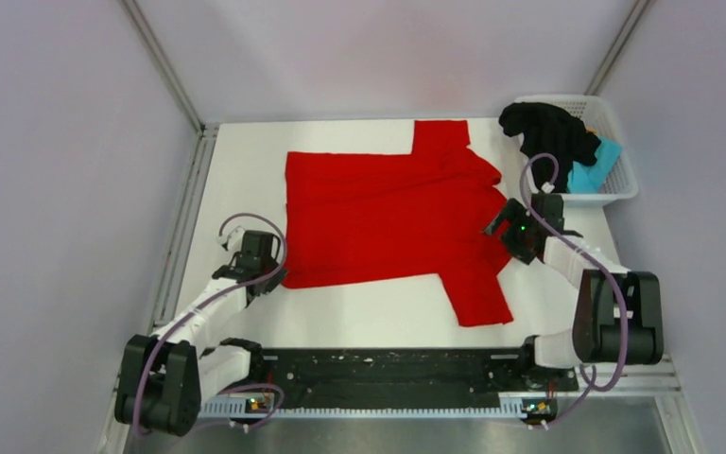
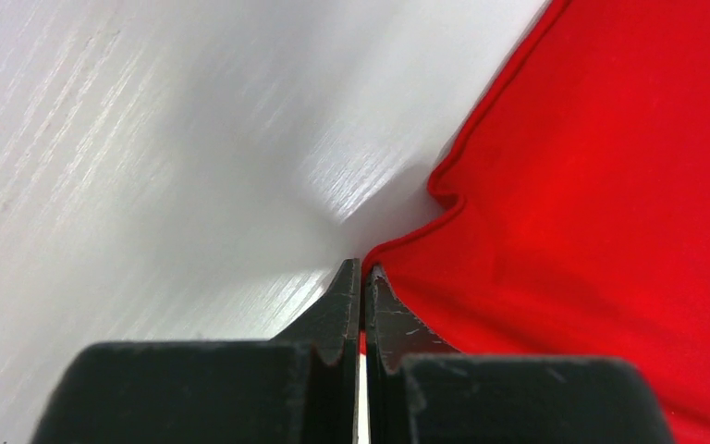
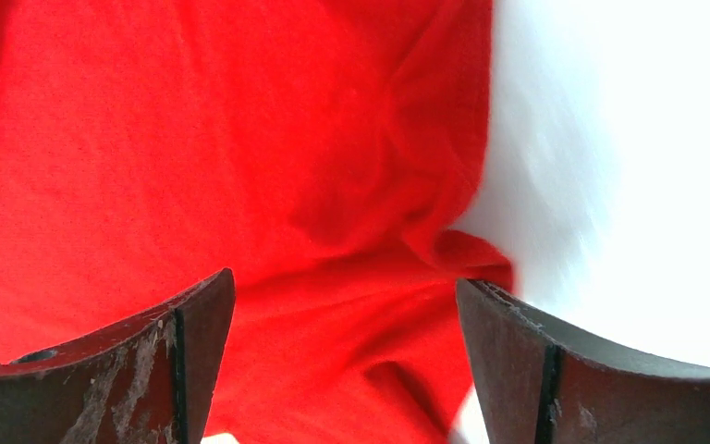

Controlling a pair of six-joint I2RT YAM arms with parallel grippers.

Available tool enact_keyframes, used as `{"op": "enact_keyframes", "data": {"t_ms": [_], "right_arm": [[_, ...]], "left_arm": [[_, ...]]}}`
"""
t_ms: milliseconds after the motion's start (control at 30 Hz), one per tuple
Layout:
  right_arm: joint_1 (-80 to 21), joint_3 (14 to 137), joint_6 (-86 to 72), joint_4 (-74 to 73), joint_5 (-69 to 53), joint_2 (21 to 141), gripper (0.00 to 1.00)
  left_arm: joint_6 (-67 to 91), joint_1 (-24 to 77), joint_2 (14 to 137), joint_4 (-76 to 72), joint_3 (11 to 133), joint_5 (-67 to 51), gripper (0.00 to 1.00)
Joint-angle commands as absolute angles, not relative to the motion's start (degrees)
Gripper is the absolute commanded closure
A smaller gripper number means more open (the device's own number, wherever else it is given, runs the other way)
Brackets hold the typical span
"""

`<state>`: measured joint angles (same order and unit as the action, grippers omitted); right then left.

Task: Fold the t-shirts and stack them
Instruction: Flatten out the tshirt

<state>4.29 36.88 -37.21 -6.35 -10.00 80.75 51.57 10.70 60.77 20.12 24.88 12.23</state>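
Left gripper [image 2: 362, 273] has its fingers pressed together on the hem at the near-left corner of the red t-shirt [image 1: 388, 218]. A sliver of red shows in the slit between them, and the hem puckers just beyond the tips. Right gripper [image 3: 342, 287] is spread wide above rumpled red cloth at the shirt's right side, where the body meets the near sleeve, close to the cloth's edge.

The red t-shirt lies spread flat across the middle of the white table [image 1: 359, 317], one sleeve reaching the far edge and the other pointing toward the black base rail [image 1: 388, 369]. Bare table runs along the shirt's left side and in a strip between its near edge and the rail.

At the far-right corner a white lattice basket [image 1: 616, 113] holds the black t-shirt [image 1: 548, 132], which spills over its rim, and the light blue t-shirt [image 1: 591, 172].
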Motion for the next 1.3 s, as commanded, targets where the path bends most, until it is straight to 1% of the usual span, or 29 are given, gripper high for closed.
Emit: {"op": "enact_keyframes", "data": {"t_ms": [0,67,133,167,267,433,533,600,667,833,867,900,933,1000,1067,1100,1133,1267], "right_arm": [[-1.0,40.1,-30.4,-17.7,0.1,71.3,0.12],[-4.3,41.5,-30.4,-24.2,5.7,65.0,0.11],[-6.6,42.2,-33.5,-32.0,7.2,59.6,0.12],[-8.5,41.7,-34.5,-33.5,6.5,57.2,0.12],[-19.4,39.8,-37.2,-37.8,6.6,53.5,0.14],[-39.3,39.4,-42.3,-45.1,5.6,56.7,0.22],[-49.6,39.9,-44.7,-46.4,5.6,62.4,0.26],[-52.3,39.8,-44.8,-48.2,6.9,66.8,0.28],[-52.6,38.9,-45.6,-48.9,9.6,70.0,0.31],[-52.6,37.8,-46.6,-48.6,13.3,73.9,0.39],[-52.6,37.5,-46.7,-48.5,13.9,74.5,0.42],[-52.6,37.1,-47.0,-48.1,13.9,74.9,0.48],[-52.6,36.6,-47.1,-47.5,13.4,75.3,0.55],[-52.6,35.6,-47.0,-46.2,12.7,75.8,0.73],[-52.6,35.5,-47.2,-46.9,14.8,75.7,0.87],[-52.6,35.9,-47.8,-47.8,16.7,75.5,0.92],[-52.5,36.9,-47.9,-49.0,18.8,75.1,0.99],[-52.4,46.6,-47.5,-58.6,25.9,73.3,1.0]], "left_arm": [[51.6,10.6,62.0,17.1,27.3,13.3,1.0],[51.5,10.6,62.0,17.2,27.4,13.1,1.0],[51.7,10.6,61.8,16.8,27.3,12.7,1.0],[51.7,10.6,61.7,16.3,27.1,12.4,1.0],[51.6,10.6,61.9,15.2,26.9,10.8,1.0],[51.4,10.7,62.7,15.4,27.3,9.5,1.0],[51.5,10.7,62.3,15.7,27.2,9.6,1.0],[51.4,10.7,62.0,15.7,26.9,9.4,1.0],[51.4,10.7,61.5,15.7,26.7,9.2,1.0],[51.3,10.7,61.1,15.4,26.5,8.6,1.0],[51.4,10.7,61.1,15.2,26.4,8.6,1.0],[51.5,10.7,61.1,15.1,26.3,8.6,1.0],[51.4,10.7,61.1,15.2,26.3,8.6,1.0],[51.4,10.7,61.1,15.2,26.2,8.8,1.0],[51.5,10.7,61.1,15.1,26.2,8.9,1.0],[51.8,10.7,61.1,15.2,26.3,8.5,1.0],[51.8,10.7,61.1,15.1,26.5,8.2,1.0],[51.6,10.7,60.5,15.0,26.3,8.0,1.0]]}}
